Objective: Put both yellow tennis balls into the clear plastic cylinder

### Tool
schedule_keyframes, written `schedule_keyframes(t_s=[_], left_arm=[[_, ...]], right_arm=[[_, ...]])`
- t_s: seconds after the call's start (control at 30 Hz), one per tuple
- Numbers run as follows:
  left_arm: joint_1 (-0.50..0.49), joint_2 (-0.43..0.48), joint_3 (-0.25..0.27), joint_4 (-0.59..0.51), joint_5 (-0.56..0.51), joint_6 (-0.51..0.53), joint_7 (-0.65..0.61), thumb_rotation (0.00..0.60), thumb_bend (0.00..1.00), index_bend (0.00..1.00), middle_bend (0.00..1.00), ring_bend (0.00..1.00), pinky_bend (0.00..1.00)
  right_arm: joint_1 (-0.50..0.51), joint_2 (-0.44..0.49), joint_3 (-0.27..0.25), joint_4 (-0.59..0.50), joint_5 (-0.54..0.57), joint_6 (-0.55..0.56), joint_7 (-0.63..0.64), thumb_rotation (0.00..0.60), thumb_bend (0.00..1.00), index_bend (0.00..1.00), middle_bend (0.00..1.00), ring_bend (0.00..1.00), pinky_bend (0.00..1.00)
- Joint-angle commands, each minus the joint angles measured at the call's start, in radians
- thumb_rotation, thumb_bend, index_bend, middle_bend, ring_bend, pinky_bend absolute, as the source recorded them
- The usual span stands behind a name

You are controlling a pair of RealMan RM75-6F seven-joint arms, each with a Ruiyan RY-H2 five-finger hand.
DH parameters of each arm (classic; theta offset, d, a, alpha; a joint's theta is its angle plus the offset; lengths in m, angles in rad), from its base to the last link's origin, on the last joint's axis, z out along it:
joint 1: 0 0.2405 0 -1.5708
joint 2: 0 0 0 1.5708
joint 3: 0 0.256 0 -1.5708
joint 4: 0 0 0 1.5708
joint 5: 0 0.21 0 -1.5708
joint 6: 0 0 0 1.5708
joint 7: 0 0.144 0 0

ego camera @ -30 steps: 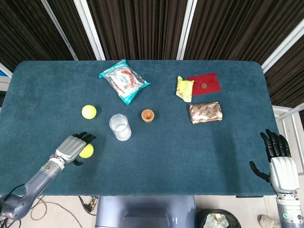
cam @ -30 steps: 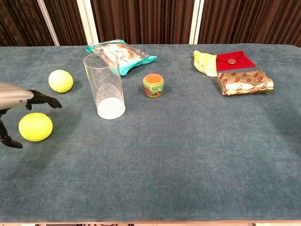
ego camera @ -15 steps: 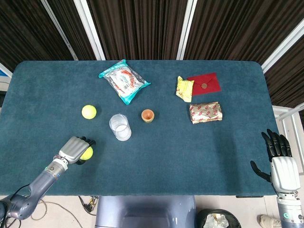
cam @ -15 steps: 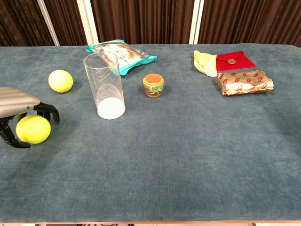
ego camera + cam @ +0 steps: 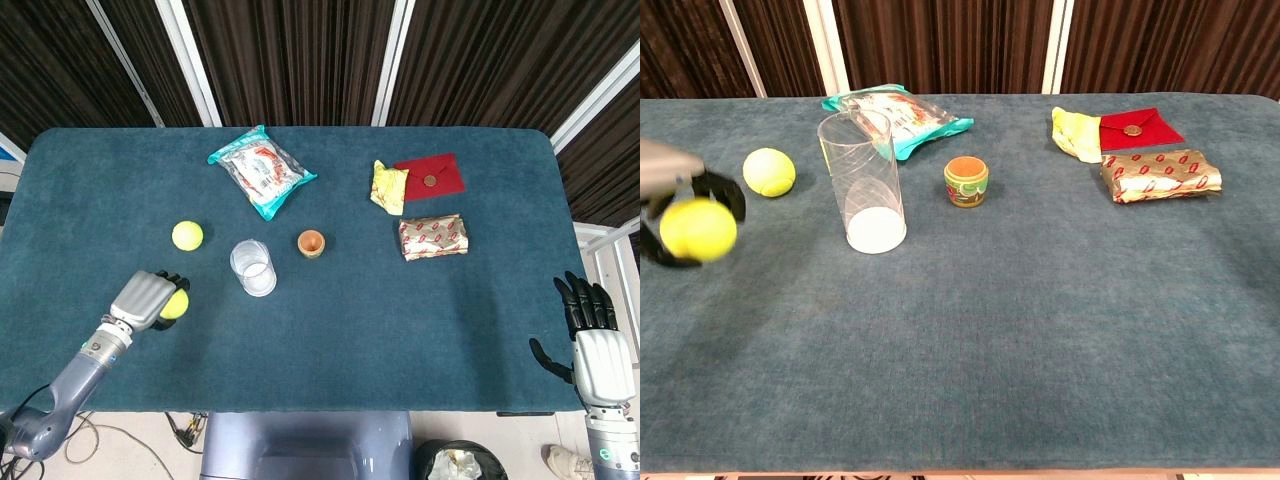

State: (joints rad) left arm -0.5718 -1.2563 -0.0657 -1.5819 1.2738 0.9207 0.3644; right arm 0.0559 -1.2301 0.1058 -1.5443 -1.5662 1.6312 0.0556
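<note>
- Grip state, left hand (image 5: 146,297): fingers are curled around one fuzzy yellow tennis ball (image 5: 698,229); the chest view shows dark fingertips (image 5: 722,190) wrapped over the ball's top and side. The ball appears to be off the dark teal felt table (image 5: 420,320), though contact cannot be ruled out from the head view alone.
- Target: the upright clear plastic cylinder (image 5: 862,183) stands to the right of the left hand and slightly farther from the robot. Its long axis is vertical, and its open mouth (image 5: 249,256) faces up.
- Governing relation: the held ball sits below the rim level of the cylinder in the chest view. Judgement: the hand must rise and travel rightward until the ball is directly above the mouth before release.
- Second yellow tennis ball (image 5: 187,235): rests on the table beyond the left hand, between the hand and the far edge, and left of the cylinder. It is near the left hand and well apart from the right.
- Right hand (image 5: 587,330): idle at the near right table edge, fingers extended and apart, holding nothing. It is well apart from the cylinder, so the left hand is the nearer one for both balls.
- Risk (judgement): the cylinder is light and narrow; a sideways brush from the hand could tip it.
</note>
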Motion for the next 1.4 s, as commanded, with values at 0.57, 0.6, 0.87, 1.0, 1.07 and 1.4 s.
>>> schedule_keyframes(t_s=[0.57,0.6,0.87,1.0,1.07,1.4], left_arm=[[-0.185,0.195,-0.238,-0.241,-0.197,-0.01,0.11,0.6,0.29,0.36,0.42,0.37,0.58],[-0.201,0.191,-0.241,-0.244,-0.217,-0.018,0.129,0.6,0.29,0.36,0.42,0.37,0.57],[-0.318,0.132,-0.229,-0.267,-0.36,-0.037,0.293,0.6,0.28,0.36,0.42,0.37,0.57],[-0.356,0.099,-0.212,-0.278,-0.417,-0.028,0.339,0.6,0.28,0.36,0.42,0.37,0.57],[-0.37,0.087,-0.201,-0.279,-0.437,-0.024,0.359,0.6,0.28,0.36,0.42,0.37,0.57],[-0.418,0.027,-0.154,-0.254,-0.499,-0.003,0.405,0.6,0.25,0.34,0.4,0.36,0.57]], right_arm=[[0.005,-0.009,-0.004,0.002,-0.005,-0.009,-0.019,0.6,0.34,0.0,0.02,0.02,0.0],[0.005,-0.009,-0.004,0.002,-0.005,-0.01,-0.019,0.6,0.34,0.0,0.02,0.02,0.0],[0.007,-0.01,-0.002,0.006,-0.002,-0.012,-0.016,0.6,0.34,0.0,0.02,0.02,0.0],[0.006,-0.01,-0.001,0.006,-0.001,-0.012,-0.013,0.6,0.34,0.0,0.02,0.02,0.0],[0.006,-0.009,-0.001,0.006,0.0,-0.012,-0.011,0.6,0.34,0.0,0.02,0.02,0.0],[0.004,-0.006,0.001,0.007,0.001,-0.007,-0.004,0.6,0.34,0.0,0.02,0.02,0.0]])
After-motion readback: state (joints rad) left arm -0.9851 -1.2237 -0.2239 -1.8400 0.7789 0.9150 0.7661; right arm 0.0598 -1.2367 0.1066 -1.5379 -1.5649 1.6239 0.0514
